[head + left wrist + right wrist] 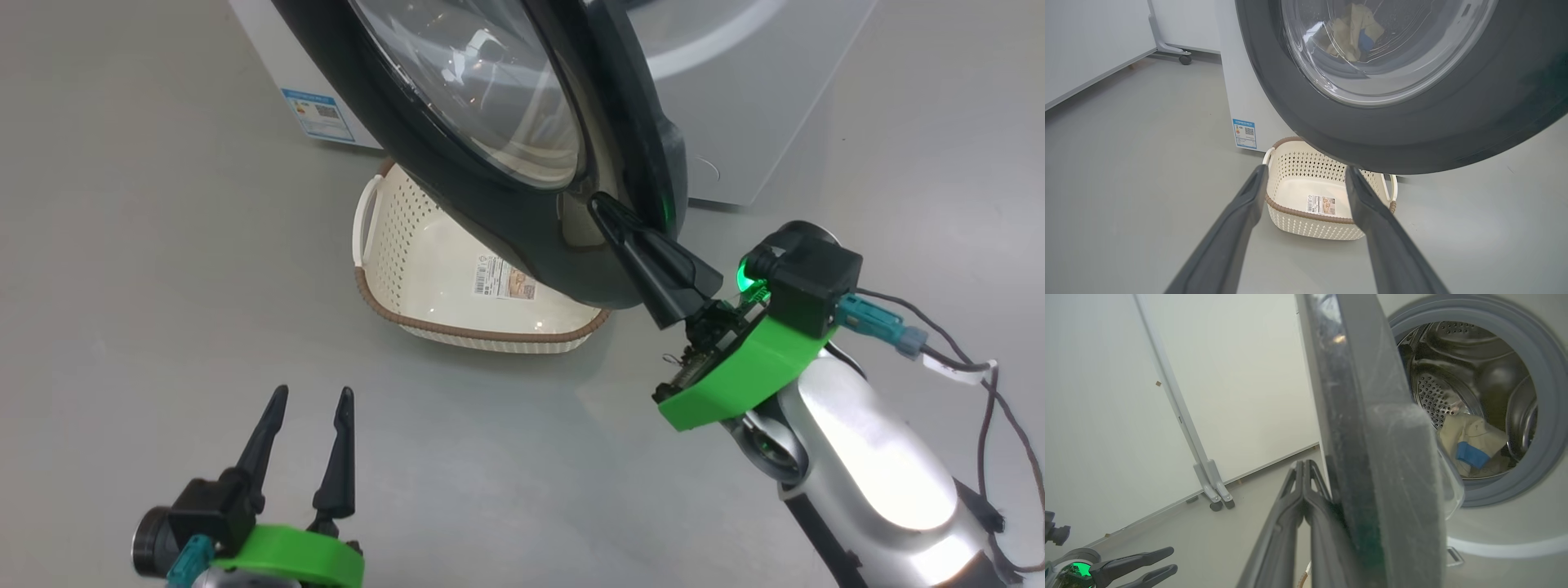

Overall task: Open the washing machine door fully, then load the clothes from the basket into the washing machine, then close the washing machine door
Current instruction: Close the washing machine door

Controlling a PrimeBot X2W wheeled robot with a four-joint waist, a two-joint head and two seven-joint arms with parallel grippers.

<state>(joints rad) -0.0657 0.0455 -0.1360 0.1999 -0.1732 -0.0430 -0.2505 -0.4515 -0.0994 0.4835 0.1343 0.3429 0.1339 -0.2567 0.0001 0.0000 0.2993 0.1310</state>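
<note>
My right gripper (598,202): closed, tips against door (482,216) edge; my left gripper (314,394): open; clothes (1470,441) in drum (1437,396)

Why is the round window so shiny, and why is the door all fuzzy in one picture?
Head view: white glare streaks sit on the glass of the washing machine door. Right wrist view: the door's edge is near the camera, so it looks smeared, while the clothes look sharper. Left wrist view: the left gripper looks soft and stretched, the basket crisp.
</note>
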